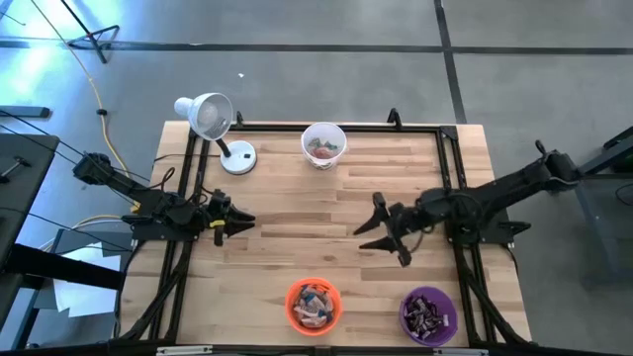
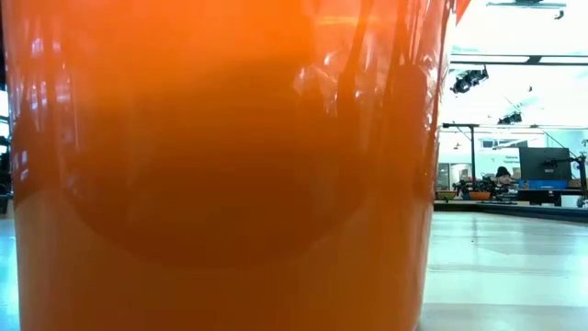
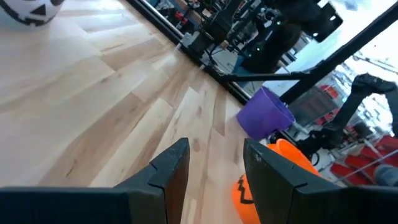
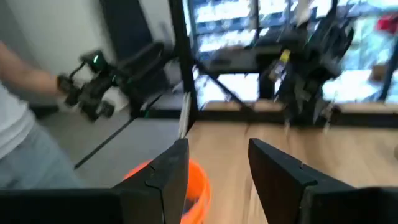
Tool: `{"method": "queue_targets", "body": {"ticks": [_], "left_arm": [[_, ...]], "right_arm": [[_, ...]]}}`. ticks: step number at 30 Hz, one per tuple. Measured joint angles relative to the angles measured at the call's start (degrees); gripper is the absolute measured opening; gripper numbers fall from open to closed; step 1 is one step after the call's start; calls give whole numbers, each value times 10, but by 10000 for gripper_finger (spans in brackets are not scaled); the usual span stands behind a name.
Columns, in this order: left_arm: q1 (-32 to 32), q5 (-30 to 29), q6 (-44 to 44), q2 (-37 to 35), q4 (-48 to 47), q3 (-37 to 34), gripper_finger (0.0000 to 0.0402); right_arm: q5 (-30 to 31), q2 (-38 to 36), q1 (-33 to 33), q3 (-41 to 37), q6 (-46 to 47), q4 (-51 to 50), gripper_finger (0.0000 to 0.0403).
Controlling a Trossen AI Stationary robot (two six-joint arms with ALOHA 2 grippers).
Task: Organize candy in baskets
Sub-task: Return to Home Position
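One light wooden table [image 1: 287, 252] carries three small round plastic baskets: one white basket [image 1: 323, 162] at one long edge of the table, one orange basket [image 1: 290, 307] and one purple basket [image 1: 405, 309] at the opposite edge. Each holds wrapped candy pieces [image 1: 315, 303], too small to count. One white cone-shaded desk lamp [image 1: 213, 119] stands at a table corner. Two dark arms reach over the table, one two-finger gripper each: left gripper [image 1: 242, 220], right gripper [image 1: 381, 229].

A white desk lamp [image 1: 206, 115] stands near one corner of the wooden table [image 1: 297, 213].
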Motion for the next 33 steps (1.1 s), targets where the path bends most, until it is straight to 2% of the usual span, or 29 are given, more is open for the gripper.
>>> {"method": "queue_targets", "body": {"ticks": [6, 11, 14, 19, 24, 29, 33], "left_arm": [[0, 3, -45, 0, 33, 0, 138], [0, -17, -31, 0, 98, 1, 138], [0, -29, -25, 0, 116, 1, 138], [0, -42, -28, 0, 124, 1, 138], [0, -42, -30, 0, 124, 1, 138], [0, -42, -30, 0, 124, 1, 138], [0, -42, -30, 0, 123, 1, 138]], "right_arm": [[-215, -9, -87, 0, 10, -92, 159], [-410, -28, -149, -7, 4, -157, 149], [-477, -46, -181, -33, -3, -162, 143], [-458, -86, -222, -111, 27, -116, 138], [-426, -122, -250, -211, 98, 60, 138], [-353, -139, -263, -306, 151, 219, 138], [-314, -140, -263, -352, 188, 323, 138]]}}
